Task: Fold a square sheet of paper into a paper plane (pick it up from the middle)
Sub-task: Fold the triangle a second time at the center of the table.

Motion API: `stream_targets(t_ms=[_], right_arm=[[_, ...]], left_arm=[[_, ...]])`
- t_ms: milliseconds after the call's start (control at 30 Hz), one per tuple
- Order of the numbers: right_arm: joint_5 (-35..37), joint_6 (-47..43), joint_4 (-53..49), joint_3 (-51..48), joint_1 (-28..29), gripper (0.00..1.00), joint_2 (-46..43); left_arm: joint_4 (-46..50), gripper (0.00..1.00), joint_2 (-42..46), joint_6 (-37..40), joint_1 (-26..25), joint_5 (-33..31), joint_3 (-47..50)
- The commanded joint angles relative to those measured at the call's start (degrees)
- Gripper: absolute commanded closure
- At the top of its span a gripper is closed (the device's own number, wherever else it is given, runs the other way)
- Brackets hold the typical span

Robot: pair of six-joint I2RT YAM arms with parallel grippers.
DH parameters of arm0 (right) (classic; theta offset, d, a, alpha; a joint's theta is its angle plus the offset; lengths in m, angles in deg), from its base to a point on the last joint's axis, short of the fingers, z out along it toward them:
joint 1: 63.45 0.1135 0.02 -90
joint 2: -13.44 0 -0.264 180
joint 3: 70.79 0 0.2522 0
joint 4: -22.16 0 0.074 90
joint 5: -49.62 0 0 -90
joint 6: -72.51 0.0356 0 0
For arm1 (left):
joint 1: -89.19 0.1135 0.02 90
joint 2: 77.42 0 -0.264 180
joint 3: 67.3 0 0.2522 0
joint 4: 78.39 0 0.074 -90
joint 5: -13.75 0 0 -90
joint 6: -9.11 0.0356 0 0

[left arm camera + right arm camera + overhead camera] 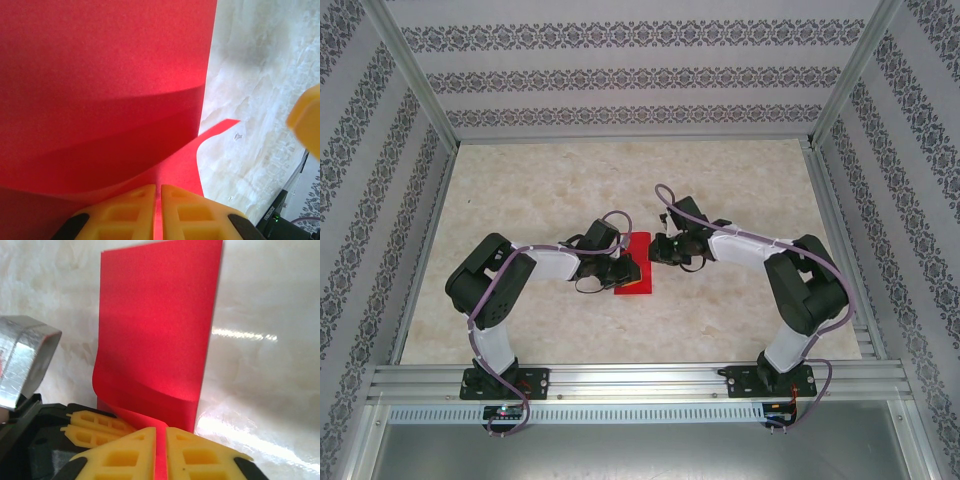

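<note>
The right gripper was recorded nearest, pinched narrowly on the square sheet of paper; the left gripper likewise. The sheet was curled upward at mid-table.

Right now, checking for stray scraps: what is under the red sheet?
Pale marbled tabletop shows around the red sheet; the patch directly beneath it is covered, so nothing there can be seen.

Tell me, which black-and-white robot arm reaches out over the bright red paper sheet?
The left arm: the left gripper reaches over and pinches the bright red paper sheet, while the right gripper pinches its right edge.
</note>
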Motion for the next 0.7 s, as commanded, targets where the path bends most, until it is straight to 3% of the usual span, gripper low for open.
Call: stream_targets(t_ms=[0,400,667], right_arm=[[-2.1,0.4,1.7,0.0,1.1,0.90,1.9],[-0.8,-0.3,0.1,3.2,1.2,0.92,8.1],[1.4,-3.1,-4.1,2.9,1.2,0.93,10.1]], left_arm=[[2.6,0.88,-0.3,-0.8,-0.6,-3.2,0.6],[2.6,0.88,0.5,-0.5,-0.7,-2.2,0.2],[3.9,0.82,6.7,1.2,-0.1,-3.7,-2.0]])
